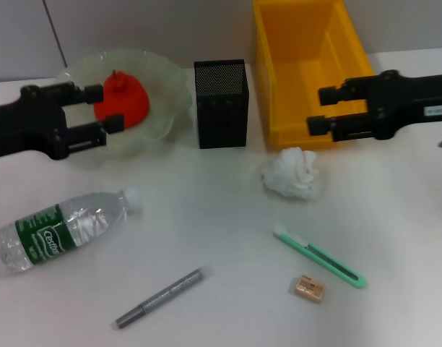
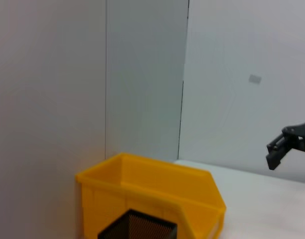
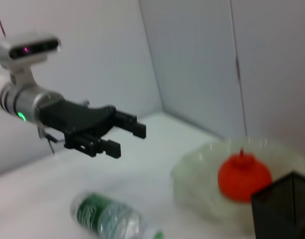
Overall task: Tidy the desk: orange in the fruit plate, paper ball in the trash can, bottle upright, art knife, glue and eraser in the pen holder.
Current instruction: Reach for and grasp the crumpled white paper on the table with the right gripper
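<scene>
The orange point(image 1: 121, 100) lies in the pale green fruit plate point(image 1: 169, 90) at the back left; it also shows in the right wrist view point(image 3: 243, 175). My left gripper point(image 1: 103, 108) is open and empty, raised beside the orange. My right gripper point(image 1: 322, 108) is open and empty, raised over the front of the yellow bin point(image 1: 308, 43). The white paper ball point(image 1: 293, 172) lies below it. The bottle point(image 1: 62, 228) lies on its side at the left. The green art knife point(image 1: 318, 255), the eraser point(image 1: 308, 288) and the grey glue stick point(image 1: 160, 297) lie at the front. The black mesh pen holder point(image 1: 221, 103) stands in the middle.
The yellow bin stands at the back right, also in the left wrist view point(image 2: 152, 191). A grey wall runs behind the white table point(image 1: 206, 210). The pen holder stands between the plate and the bin.
</scene>
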